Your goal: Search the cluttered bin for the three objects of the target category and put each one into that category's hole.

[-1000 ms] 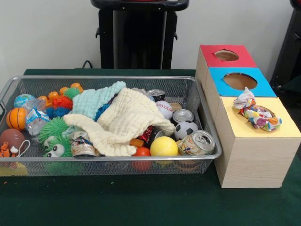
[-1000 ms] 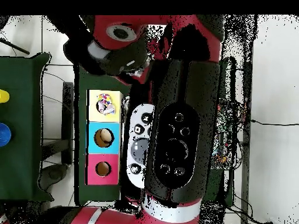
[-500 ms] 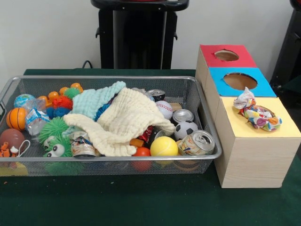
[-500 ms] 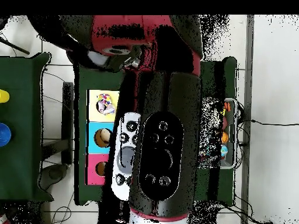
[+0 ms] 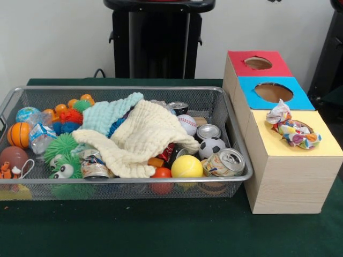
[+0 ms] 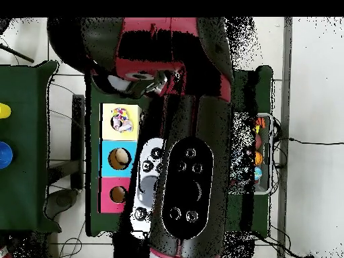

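A wire mesh bin (image 5: pixel 128 90) holds a cream cloth (image 5: pixel 142 140) and a pale blue cloth (image 5: pixel 107 113) heaped over balls and cans. Among them are a yellow ball (image 5: pixel 186 166), a soccer ball (image 5: pixel 211 146), a baseball (image 5: pixel 187 123) and a tipped can (image 5: pixel 225 163). Right of the bin stands a wooden box with a red-topped hole (image 5: pixel 258 62), a blue-topped hole (image 5: pixel 273 92) and a yellow top (image 5: pixel 321 145). A crumpled colourful wad (image 5: pixel 292 130) sits in the yellow top's hole. From overhead the arm (image 6: pixel 185 181) covers most of the bin, and its end (image 6: pixel 140 78) hangs near the yellow end of the box (image 6: pixel 119 119).
Green spiky toys (image 5: pixel 61 147), a small basketball (image 5: pixel 19 134) and orange balls (image 5: pixel 75 101) crowd the bin's left end. The bin and box rest on a green cloth (image 5: pixel 161 230). The front view shows no more of the arm than a gripper tip at the top edge.
In the overhead view the arm's bulk still lies across the bin and its end has shifted towards the yellow end of the box. The front view now shows a dark gripper tip at its top edge.
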Controlling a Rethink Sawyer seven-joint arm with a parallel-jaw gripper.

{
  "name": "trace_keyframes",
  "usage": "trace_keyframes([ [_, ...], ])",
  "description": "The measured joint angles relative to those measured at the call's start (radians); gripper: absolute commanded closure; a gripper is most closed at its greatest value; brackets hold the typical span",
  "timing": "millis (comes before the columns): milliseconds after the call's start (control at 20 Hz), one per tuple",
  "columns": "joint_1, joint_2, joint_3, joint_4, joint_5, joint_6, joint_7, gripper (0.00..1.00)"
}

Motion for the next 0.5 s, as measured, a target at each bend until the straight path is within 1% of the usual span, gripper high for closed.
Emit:
trace_keyframes([
  [250,-0.004,-0.020,0.018,0.080,0.005,-0.024,0.000,0.00],
  [300,-0.008,-0.028,0.031,0.114,0.006,-0.046,0.000,0.00],
  [500,-0.017,-0.035,0.045,0.167,0.006,-0.096,0.000,0.00],
])
